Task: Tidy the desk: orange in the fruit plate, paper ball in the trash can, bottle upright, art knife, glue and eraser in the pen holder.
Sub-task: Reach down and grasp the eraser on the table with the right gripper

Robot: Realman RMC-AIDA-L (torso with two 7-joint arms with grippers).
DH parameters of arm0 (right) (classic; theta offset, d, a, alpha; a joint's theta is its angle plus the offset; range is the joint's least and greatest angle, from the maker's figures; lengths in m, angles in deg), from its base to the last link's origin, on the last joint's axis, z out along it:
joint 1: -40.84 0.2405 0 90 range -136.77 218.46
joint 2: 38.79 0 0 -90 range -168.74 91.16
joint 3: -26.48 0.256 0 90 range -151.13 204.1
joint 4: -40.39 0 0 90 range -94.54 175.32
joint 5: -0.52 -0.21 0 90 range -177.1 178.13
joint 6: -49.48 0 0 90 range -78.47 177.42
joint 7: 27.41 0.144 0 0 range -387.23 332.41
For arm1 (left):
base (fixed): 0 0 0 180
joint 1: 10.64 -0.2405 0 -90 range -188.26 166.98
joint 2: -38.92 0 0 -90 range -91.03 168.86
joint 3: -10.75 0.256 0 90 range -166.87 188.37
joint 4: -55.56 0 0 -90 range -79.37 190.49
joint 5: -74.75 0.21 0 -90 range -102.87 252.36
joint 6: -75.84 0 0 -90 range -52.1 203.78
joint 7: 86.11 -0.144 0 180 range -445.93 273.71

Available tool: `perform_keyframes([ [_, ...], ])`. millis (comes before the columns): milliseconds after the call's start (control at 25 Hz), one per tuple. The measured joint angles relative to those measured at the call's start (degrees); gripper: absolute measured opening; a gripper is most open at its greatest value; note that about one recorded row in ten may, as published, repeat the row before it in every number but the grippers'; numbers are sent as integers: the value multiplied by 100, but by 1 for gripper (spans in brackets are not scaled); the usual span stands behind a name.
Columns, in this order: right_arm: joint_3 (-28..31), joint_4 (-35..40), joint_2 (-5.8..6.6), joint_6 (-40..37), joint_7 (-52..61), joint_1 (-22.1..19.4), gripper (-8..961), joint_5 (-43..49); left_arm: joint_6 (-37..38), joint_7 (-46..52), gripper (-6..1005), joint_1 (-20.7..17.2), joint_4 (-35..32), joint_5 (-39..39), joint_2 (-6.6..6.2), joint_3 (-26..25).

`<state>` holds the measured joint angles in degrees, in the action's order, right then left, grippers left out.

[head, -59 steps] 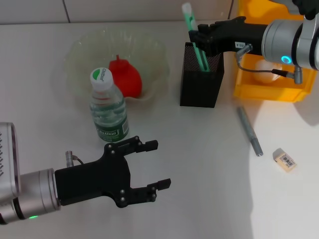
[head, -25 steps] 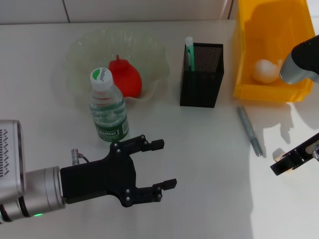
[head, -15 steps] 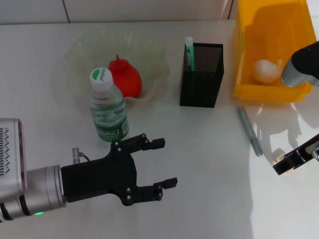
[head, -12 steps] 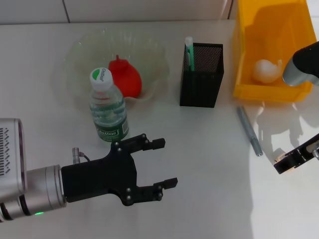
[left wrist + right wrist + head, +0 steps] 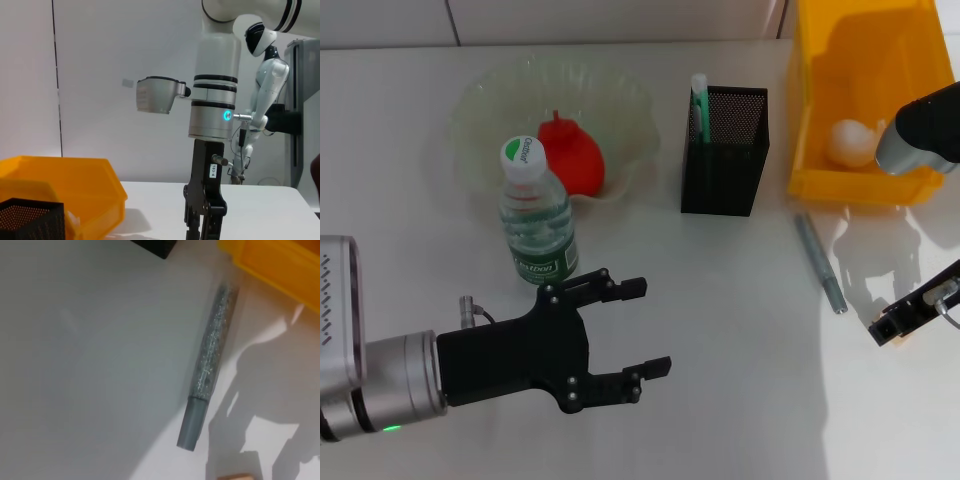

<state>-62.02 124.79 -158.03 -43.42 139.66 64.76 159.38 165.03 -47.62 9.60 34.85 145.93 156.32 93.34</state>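
Observation:
A red fruit [image 5: 572,155] lies in the clear fruit plate [image 5: 485,100]. The bottle [image 5: 535,215] stands upright in front of the plate. A white paper ball [image 5: 850,142] rests in the yellow bin [image 5: 840,185]. A green-and-white stick [image 5: 699,100] stands in the black mesh pen holder [image 5: 725,165]. A grey glittery stick [image 5: 820,265] [image 5: 212,360] lies on the table; I cannot tell whether it is the knife or the glue. My right gripper [image 5: 898,322] hangs low over the spot beside it, hiding the eraser in the head view. A tan sliver [image 5: 237,477] shows at the right wrist view's edge. My left gripper [image 5: 635,328] is open at the front left, holding nothing.
The right arm [image 5: 207,150] stands upright over the table in the left wrist view, with the yellow bin [image 5: 75,190] and pen holder [image 5: 30,220] beside it. The white table [image 5: 720,300] lies bare between the two grippers.
My right gripper left the green stick in the pen holder, swung to the front right and came down over the eraser, now hidden. The left gripper has barely moved.

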Motion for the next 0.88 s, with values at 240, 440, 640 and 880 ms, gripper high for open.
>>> perform_keyframes([
  [240, 0, -56, -3, 46, 0, 32, 510, -3, 2, 7, 783, -28, -9, 0, -7, -5],
  [440, 0, -72, -11, 55, 1, 38, 427, -5, 2, 14, 783, -37, -13, 0, -7, -1],
  [640, 0, -151, -11, 78, 0, 33, 407, -5, 1, 62, 783, -47, -68, 0, -7, 7],
  [880, 0, -253, -11, 148, -16, 38, 383, -4, 2, 63, 783, -47, -73, 5, -7, 11],
])
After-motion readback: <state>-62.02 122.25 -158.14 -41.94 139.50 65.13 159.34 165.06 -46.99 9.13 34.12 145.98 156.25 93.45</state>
